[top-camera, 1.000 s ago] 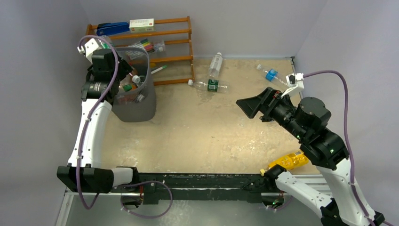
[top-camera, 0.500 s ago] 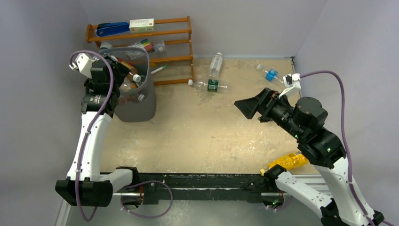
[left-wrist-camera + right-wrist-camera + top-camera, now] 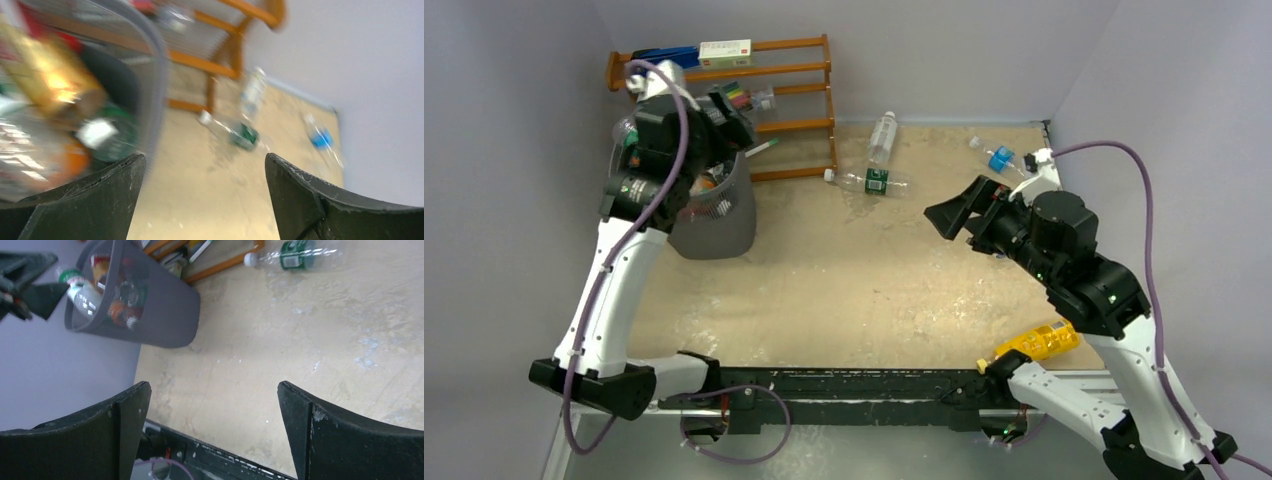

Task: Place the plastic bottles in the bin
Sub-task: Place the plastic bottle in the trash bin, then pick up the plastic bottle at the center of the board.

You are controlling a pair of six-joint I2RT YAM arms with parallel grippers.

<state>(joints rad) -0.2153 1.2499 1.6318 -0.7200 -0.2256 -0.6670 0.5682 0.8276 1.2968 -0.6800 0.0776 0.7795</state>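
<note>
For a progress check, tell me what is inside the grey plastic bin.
The grey mesh plastic bin holds a pile of plastic bottles, some clear, some orange. Those beneath are covered; no count possible.

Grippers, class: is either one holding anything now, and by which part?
Nothing is held. The left gripper and the right gripper are both open, with no object between their jaws.

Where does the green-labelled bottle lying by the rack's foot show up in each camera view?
Top external: the green-labelled bottle lies above the middle of the picture, just right of the orange wooden rack.
Left wrist: the bottle is blurred, near the picture's centre.
Right wrist: the bottle is at the top edge, right of centre.
Shared landmark: the grey bin, to the bottle's left in every view.
</note>
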